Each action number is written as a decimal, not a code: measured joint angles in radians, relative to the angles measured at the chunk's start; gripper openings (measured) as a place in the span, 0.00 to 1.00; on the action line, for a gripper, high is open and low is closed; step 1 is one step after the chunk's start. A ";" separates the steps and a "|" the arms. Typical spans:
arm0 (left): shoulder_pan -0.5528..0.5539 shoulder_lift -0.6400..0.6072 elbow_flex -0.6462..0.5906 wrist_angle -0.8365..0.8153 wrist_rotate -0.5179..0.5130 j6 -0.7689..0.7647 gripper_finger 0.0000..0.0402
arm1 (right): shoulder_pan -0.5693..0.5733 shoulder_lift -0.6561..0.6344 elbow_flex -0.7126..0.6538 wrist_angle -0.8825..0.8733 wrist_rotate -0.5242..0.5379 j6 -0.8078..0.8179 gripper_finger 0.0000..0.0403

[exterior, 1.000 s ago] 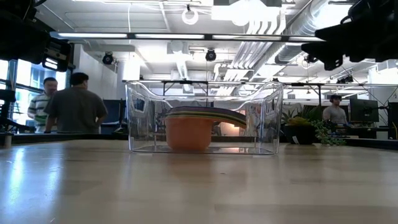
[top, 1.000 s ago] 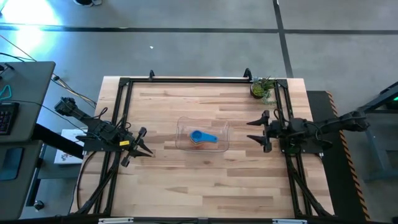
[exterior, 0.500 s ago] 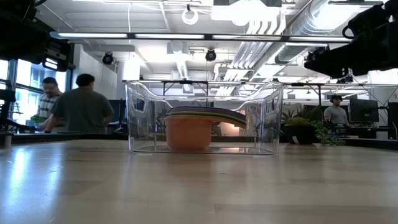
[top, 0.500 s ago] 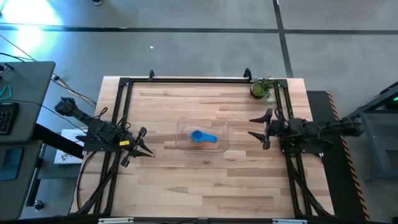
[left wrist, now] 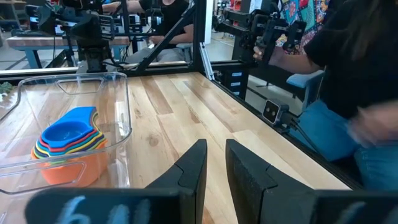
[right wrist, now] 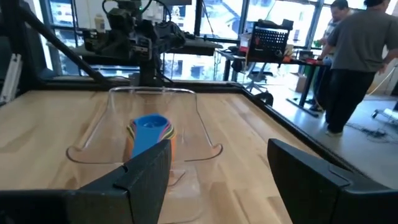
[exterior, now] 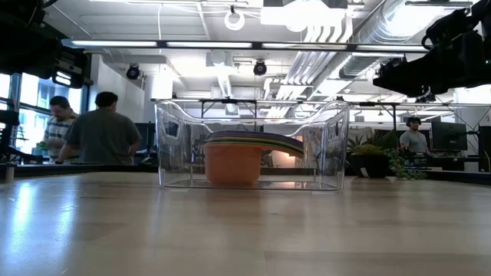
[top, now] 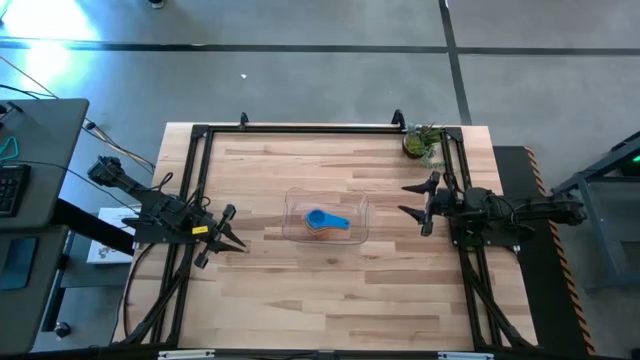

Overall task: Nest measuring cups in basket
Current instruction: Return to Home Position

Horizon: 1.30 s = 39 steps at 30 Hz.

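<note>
Jaws on the right arm (top: 490, 212) stand wide, nothing between them; the right wrist view shows the two dark fingers (right wrist: 146, 177) far apart with bare table (top: 300, 300) in the gap. They point across the table toward the basket (top: 294, 201) and are well apart from it, at the table's right edge, raised off the wood in the low view.

Jaws on the left arm (top: 170, 222) are narrow: the left wrist view shows the fingers (left wrist: 193, 171) side by side with only a thin slit between them, holding nothing. This arm waits at the table's left edge, also aimed inward, well apart from the basket.

Basket sits near the middle of the table, between the two arms, flat on the wood. Walls are clear, so the contents read through them from the low view.

Measuring cups (top: 322, 221) are inside the basket, nested into one stack resting on its floor. Blue cup is on top, orange-yellow is the outermost at the bottom, and thin coloured rims show between the two. Handles are fanned together to one side, toward the right arm's side. The stack touches neither arm.

Potted plant (top: 421, 142) stands at the far right corner of the table, near the right arm's frame.

People (exterior: 101, 136) stand in the room beyond the table; another person (left wrist: 348, 93) sits close to the table edge in the left wrist view.
</note>
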 joint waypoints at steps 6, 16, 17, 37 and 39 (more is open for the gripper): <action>0.000 0.000 0.000 0.000 0.000 0.000 0.13 | 0.000 0.000 0.000 -0.001 -0.004 0.056 0.64; 0.000 0.000 0.000 0.000 0.000 0.000 0.13 | 0.001 0.000 0.000 -0.001 -0.003 0.047 0.64; 0.000 0.000 0.000 0.000 0.000 0.000 0.13 | 0.001 0.000 0.000 -0.002 -0.003 0.046 0.64; 0.000 0.000 0.000 0.000 0.000 0.000 0.13 | 0.001 0.000 0.000 -0.002 -0.003 0.046 0.64; 0.000 0.000 0.000 0.000 0.000 0.000 0.13 | 0.001 0.000 0.000 -0.002 -0.003 0.046 0.64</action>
